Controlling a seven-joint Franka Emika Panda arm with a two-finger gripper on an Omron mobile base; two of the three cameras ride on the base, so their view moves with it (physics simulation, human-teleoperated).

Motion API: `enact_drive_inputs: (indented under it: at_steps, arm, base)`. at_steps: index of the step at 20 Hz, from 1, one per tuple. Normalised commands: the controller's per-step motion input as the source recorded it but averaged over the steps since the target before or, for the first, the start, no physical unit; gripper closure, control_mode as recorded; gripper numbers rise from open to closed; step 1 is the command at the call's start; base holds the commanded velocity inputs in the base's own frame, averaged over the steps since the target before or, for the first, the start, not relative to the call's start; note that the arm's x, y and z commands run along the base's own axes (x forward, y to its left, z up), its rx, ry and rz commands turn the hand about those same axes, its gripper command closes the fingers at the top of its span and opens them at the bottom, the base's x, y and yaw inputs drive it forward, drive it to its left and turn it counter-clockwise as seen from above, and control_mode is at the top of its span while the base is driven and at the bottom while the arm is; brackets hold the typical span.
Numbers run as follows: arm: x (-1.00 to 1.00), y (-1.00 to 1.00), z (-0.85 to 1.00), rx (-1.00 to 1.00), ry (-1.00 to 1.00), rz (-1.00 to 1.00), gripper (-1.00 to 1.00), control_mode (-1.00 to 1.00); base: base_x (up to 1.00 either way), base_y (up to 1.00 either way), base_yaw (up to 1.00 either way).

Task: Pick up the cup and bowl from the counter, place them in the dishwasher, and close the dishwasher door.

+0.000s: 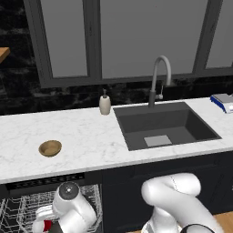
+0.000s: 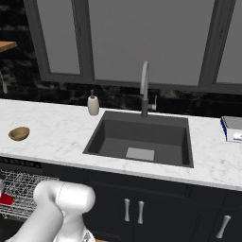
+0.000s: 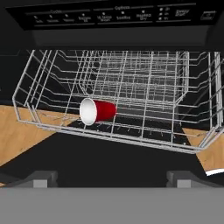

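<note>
Red cup [image 3: 98,111] lying on its side in the dishwasher [image 3: 118,19] wire rack [image 3: 192,148], gripper [image 3: 112,178] fingers spread wide and empty before it, bowl [image 1: 50,148] on the counter [image 1: 86,136], soap dispenser [image 1: 105,103] beside the sink [image 1: 186,119].

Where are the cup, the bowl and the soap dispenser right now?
cup [image 3: 99,111], hand view, on its red side wall.
bowl [image 1: 50,148], left base view, on its inside.
soap dispenser [image 1: 105,105], left base view, on its body.

Ahead of me: grey-framed windows [image 1: 132,36] over black marble backsplash [image 1: 68,98], curved grey faucet [image 1: 159,77], dark cabinets [image 2: 156,208] with silver handles, wood floor [image 3: 17,131] below.
</note>
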Motion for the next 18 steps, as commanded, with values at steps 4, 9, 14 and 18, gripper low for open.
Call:
enact_drive_inputs:
  at_steps: [4,9,14,18]
  arm:
    - [0.28,-0.34,0.98,0.00,0.06,0.00,-1.00,-1.00]
    - [0.47,-0.42,0.34,0.02,0.10,0.03,-1.00,-1.00]
    - [0.77,-0.07,0.00,0.00,0.02,0.00,-1.00,-1.00]
    - [0.53,-0.04,0.38,0.00,0.00,0.00,-1.00,-1.00]
  base:
    - [0.00,0.00,0.00]
    - [0.00,0.00,0.00]
    - [0.00,0.00,0.00]
    - [0.00,0.00,0.00]
